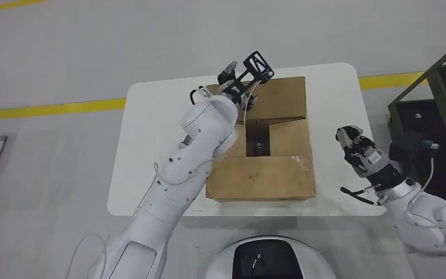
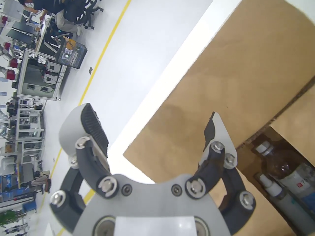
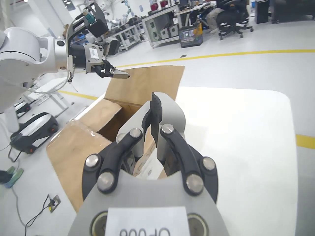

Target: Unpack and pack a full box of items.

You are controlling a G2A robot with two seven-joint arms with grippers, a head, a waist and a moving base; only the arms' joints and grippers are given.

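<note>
A white table with rounded corners carries a big cardboard box, which stands toward the right half of the table, nearer the front edge than the back one. Its top flaps are folded outward, one to the back and one to the front, and the opening between them is dark.

The left arm stretches over the box to the back flap. The left gripper hangs above the left corner of this flap, close to the back edge of the table. Its jaws stand wide apart and there is nothing between them.

The right gripper is over the table near the right edge, beside the box but apart from it. Its jaws are pressed together and hold nothing.

Inside the box I see a dark bottle with a white cap, and a smaller white-capped bottle just beside it.
</note>
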